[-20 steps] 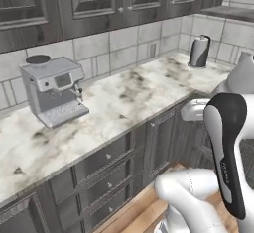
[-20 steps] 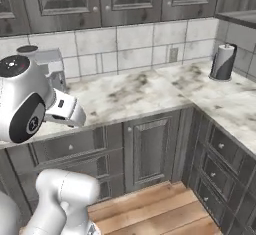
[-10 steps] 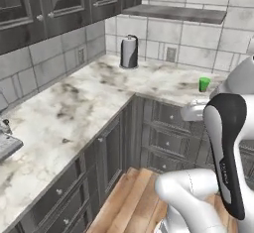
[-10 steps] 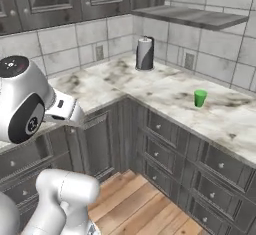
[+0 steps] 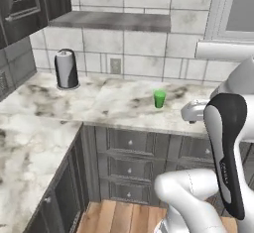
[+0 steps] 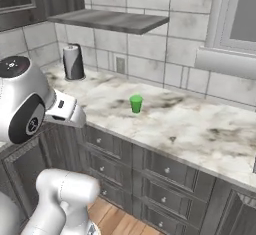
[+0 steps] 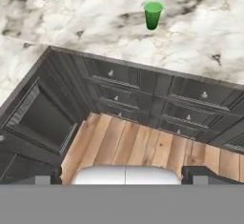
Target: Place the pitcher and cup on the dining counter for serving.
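Note:
The small bright green cup (image 5: pixel 159 98) (image 6: pixel 136 103) (image 7: pixel 153 14) stands upright on the marble wall counter (image 5: pixel 109 109) (image 6: pixel 200 126), a little in from its front edge. My gripper (image 7: pixel 125 175) is held back over the wood floor, well short of the cup; its dark fingertips (image 7: pixel 47 174) stand wide apart with nothing between them, so it is open. The pitcher and the dining counter are out of view.
A dark cylindrical paper towel holder (image 5: pixel 66 68) (image 6: pixel 73 62) sits at the back left of the counter under a grey shelf (image 5: pixel 111 21). Dark drawer fronts (image 7: pixel 143 92) run below the counter, which bends round a corner at the left. A window frame (image 5: pixel 233 14) is at the right.
The base has turned, so the whole scene has slid: the coffee machine left the picture, the paper towel holder moved left, and the green cup came toward the middle. The arm's pose is unchanged.

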Robot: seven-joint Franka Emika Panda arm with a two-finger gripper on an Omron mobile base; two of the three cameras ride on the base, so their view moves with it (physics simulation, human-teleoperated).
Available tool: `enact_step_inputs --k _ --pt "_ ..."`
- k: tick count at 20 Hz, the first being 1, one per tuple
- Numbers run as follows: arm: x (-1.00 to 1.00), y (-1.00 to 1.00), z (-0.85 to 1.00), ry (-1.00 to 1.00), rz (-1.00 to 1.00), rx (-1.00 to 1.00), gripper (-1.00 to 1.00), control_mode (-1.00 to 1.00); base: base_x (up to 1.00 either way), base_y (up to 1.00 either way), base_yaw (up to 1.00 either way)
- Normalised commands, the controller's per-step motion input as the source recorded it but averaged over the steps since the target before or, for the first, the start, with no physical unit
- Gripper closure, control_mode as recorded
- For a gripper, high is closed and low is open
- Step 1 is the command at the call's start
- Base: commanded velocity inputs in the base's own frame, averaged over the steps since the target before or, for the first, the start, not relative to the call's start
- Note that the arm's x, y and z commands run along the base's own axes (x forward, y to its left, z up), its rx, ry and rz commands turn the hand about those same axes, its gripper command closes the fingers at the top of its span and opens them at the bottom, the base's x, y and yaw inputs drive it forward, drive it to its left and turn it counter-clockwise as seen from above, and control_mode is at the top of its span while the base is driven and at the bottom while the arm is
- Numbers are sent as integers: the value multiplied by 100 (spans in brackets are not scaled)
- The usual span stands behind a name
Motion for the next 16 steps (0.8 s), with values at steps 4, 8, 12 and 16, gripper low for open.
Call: enact_step_inputs --k 4,8,12,16 --pt "0 0 0 0 0 0 -100 100 67 26 -51" --pt "0 0 0 0 0 0 -100 100 51 27 -43" --pt "0 0 0 0 0 0 -100 100 48 12 -23" --pt "0 0 0 0 0 0 -100 100 50 11 -15"
